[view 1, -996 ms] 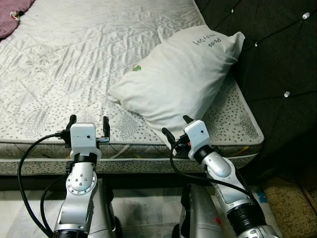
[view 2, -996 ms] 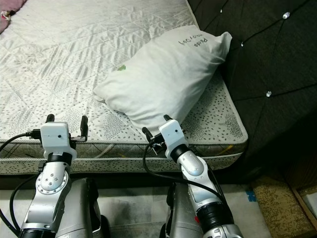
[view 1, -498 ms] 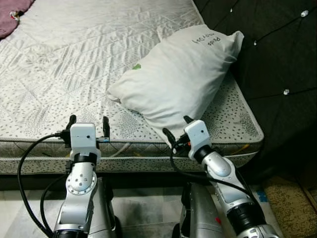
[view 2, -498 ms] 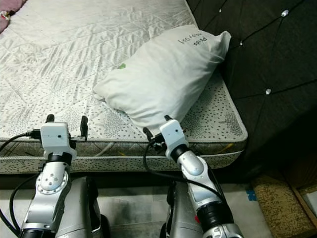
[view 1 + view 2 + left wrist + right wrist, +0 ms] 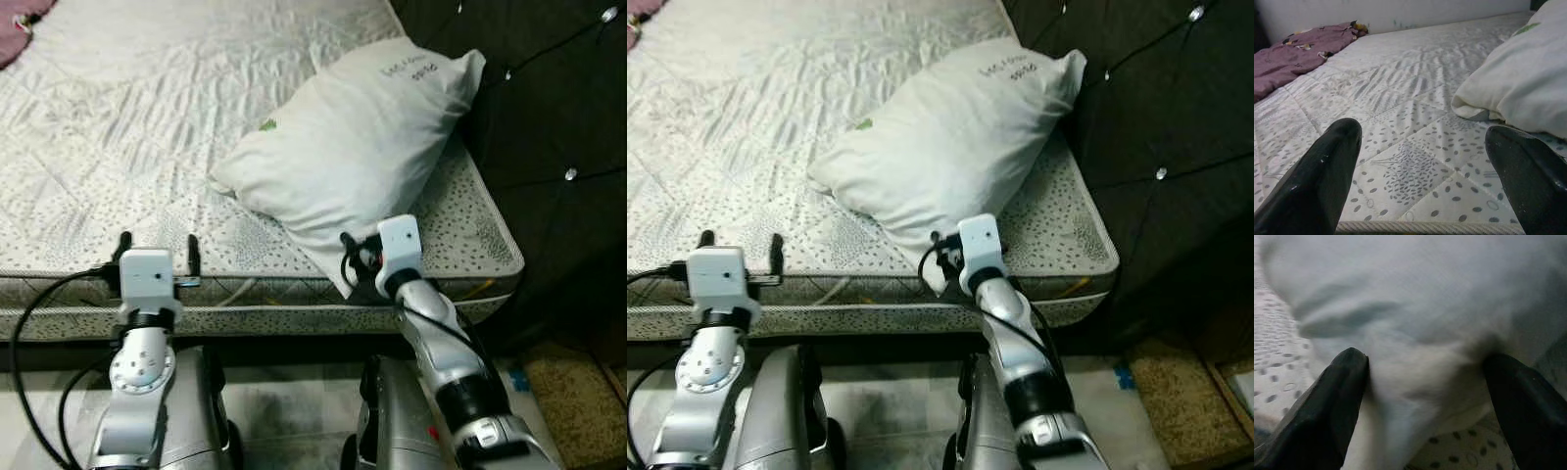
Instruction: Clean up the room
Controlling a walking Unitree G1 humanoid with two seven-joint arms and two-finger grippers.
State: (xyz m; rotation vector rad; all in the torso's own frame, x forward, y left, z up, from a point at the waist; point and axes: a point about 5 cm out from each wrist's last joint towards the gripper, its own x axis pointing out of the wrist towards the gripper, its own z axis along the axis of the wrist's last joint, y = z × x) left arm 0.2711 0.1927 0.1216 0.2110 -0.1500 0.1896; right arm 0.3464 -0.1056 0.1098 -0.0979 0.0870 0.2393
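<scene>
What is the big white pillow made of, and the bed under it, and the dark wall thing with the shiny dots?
The pillow looks like soft matte cloth with stuffing inside: it wrinkles and bulges between the right gripper's open fingers. The mattress seems quilted fabric, stitched in diamonds with a speckled print. The headboard looks like dark padded upholstery, tufted with shiny studs; fabric or leather, I cannot tell.

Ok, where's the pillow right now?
The white pillow lies on the mattress against the dark headboard, its near corner between the right gripper's open fingers.
</scene>
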